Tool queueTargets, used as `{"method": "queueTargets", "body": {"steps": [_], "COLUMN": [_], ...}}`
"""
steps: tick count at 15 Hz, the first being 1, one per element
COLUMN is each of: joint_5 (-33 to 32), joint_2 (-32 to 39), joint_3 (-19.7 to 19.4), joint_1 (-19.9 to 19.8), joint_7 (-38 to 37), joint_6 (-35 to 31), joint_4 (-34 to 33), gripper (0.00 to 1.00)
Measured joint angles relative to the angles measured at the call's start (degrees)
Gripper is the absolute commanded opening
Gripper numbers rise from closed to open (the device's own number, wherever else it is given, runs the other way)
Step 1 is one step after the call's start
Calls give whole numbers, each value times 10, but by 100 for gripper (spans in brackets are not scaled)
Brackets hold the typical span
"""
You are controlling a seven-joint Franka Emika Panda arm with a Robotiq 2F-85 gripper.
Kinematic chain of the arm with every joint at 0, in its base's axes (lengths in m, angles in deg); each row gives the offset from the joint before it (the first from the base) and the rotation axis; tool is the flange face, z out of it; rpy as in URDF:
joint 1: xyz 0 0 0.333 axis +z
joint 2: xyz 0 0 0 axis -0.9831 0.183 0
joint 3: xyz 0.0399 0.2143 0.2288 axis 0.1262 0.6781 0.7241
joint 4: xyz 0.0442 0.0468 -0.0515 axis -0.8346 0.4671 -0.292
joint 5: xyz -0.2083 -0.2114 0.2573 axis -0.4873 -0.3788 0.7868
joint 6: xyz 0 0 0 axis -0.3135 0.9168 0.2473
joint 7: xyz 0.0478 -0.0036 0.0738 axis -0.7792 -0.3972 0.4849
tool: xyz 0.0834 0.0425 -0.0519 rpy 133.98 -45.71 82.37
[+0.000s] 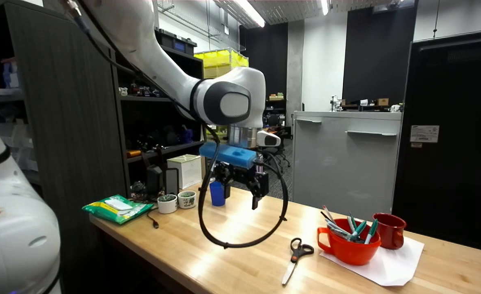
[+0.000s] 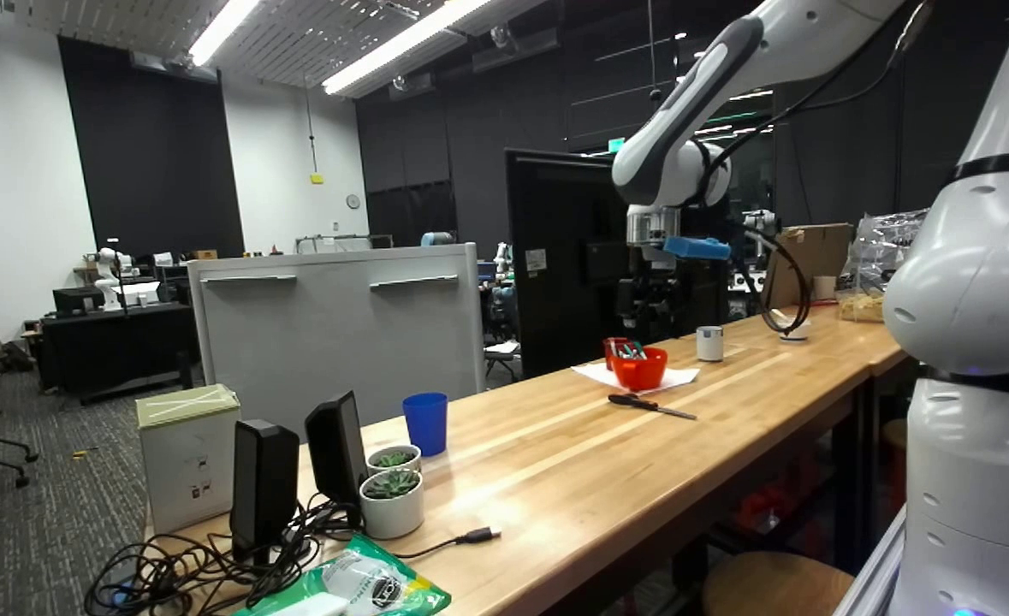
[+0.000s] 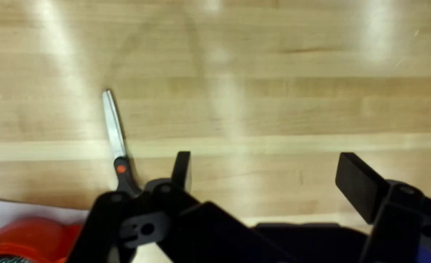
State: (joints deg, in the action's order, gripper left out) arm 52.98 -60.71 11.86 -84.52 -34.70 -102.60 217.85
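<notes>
Wide and empty, the black two-fingered gripper (image 3: 264,164), if lowered, risked clipping the long black-handled metal scissors (image 3: 117,141) it partly hid at wrist-view nine o'clock.

In an exterior view we see the claw (image 1: 240,199) over the table (image 1: 244,267), mid-frame. At lower right, pens (image 1: 359,229) stand in a bowl (image 1: 352,252) on a sheet (image 1: 399,264), with a mug (image 1: 387,233) behind the bowl to the right; scissors (image 1: 294,258) lie left of the bowl. Left of centre we find a packet (image 1: 116,211), two plant pots (image 1: 167,206) to its right, then a tumbler (image 1: 217,194), with a box (image 1: 189,172) behind the pots. In the wrist view, the scissors lie at left, the bowl at lower left.
</notes>
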Motion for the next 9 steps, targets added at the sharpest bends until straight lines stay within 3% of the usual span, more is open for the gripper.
{"method": "queueTargets", "body": {"steps": [4, 9], "joint_5": [-3, -3], "joint_2": [52, 62], "joint_3": [-2, 0], "joint_1": [-26, -30], "joint_7": [-25, -26], "joint_6": [-160, -167], "joint_4": [7, 6], "gripper": [100, 100]}}
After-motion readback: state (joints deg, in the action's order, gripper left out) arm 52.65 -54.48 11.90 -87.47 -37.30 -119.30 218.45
